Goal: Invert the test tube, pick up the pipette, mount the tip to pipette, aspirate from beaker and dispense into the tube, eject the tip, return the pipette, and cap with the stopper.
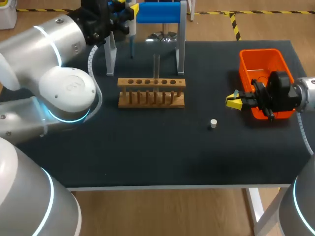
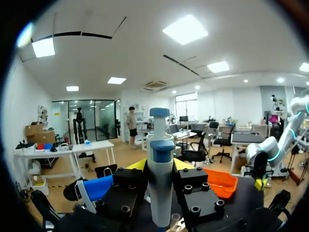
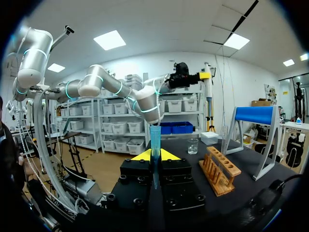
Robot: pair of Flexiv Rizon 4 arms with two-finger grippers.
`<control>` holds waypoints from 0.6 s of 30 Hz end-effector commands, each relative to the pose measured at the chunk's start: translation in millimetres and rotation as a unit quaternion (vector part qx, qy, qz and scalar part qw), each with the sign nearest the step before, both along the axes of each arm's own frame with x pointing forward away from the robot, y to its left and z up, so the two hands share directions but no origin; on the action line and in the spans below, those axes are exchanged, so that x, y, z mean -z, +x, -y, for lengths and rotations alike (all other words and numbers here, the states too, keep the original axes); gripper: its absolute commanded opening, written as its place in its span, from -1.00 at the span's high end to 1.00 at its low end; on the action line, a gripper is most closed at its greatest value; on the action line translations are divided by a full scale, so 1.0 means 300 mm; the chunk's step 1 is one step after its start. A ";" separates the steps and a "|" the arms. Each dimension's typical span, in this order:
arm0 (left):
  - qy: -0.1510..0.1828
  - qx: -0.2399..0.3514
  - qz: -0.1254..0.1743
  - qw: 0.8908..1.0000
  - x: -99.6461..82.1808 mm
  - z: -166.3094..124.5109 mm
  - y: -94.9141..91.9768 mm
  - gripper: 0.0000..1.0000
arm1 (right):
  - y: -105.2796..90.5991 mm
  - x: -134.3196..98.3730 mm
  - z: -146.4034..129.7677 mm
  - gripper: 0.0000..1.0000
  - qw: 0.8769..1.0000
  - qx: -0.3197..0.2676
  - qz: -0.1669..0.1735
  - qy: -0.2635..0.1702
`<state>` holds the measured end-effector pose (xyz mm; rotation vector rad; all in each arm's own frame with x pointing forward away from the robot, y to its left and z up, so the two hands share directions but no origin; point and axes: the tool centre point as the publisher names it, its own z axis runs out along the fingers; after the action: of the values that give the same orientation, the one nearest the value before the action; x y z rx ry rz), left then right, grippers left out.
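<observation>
Pipette (image 2: pixel 161 188) first: it is up in the air at the far side of the surface (image 1: pixel 147 157), right by the blue stand (image 1: pixel 157 12). The left hand (image 2: pixel 161 165) is grasping it, one finger on each side of its body. The right hand (image 1: pixel 235 101) is well apart from it, near the orange bin (image 1: pixel 261 59). It is pinching a small blue tip (image 3: pixel 155 137) that stands straight up between its fingers. So the next job looks like pushing the tip onto the end of the pipette. That could go wrong in a few ways. Both pieces are thin, so if they do not line up, the pipette's end may miss the hole and knock the tip sideways. The tip is held by only a small pinch, so a hard push may make it slide down or pop out and fall. A soft push may leave it loose, and then it could drop off later over the beaker (image 3: pixel 192 146). The test tube (image 1: pixel 156 66) stands upright in the wooden rack (image 1: pixel 151 93), between the two hands, so an arm going low across could bump it. The little stopper (image 1: pixel 213 123) lies loose on the surface near the right hand and could get knocked away.
</observation>
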<state>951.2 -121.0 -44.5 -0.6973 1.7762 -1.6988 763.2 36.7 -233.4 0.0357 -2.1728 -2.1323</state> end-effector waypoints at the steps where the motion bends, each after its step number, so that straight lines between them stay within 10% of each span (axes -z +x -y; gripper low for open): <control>1: 0.015 0.185 -0.007 0.983 -0.073 -0.043 -0.142 1.00 | -0.003 -0.001 0.001 1.00 1.000 0.000 0.000 -0.001; 18: 0.006 0.344 0.008 0.939 -0.158 0.183 -0.479 1.00 | -0.003 -0.001 0.001 1.00 1.000 0.000 0.000 -0.001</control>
<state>813.5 -182.4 8.1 -0.3289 2.0135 -1.9286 763.1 36.8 -233.3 0.0360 -2.1728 -2.1324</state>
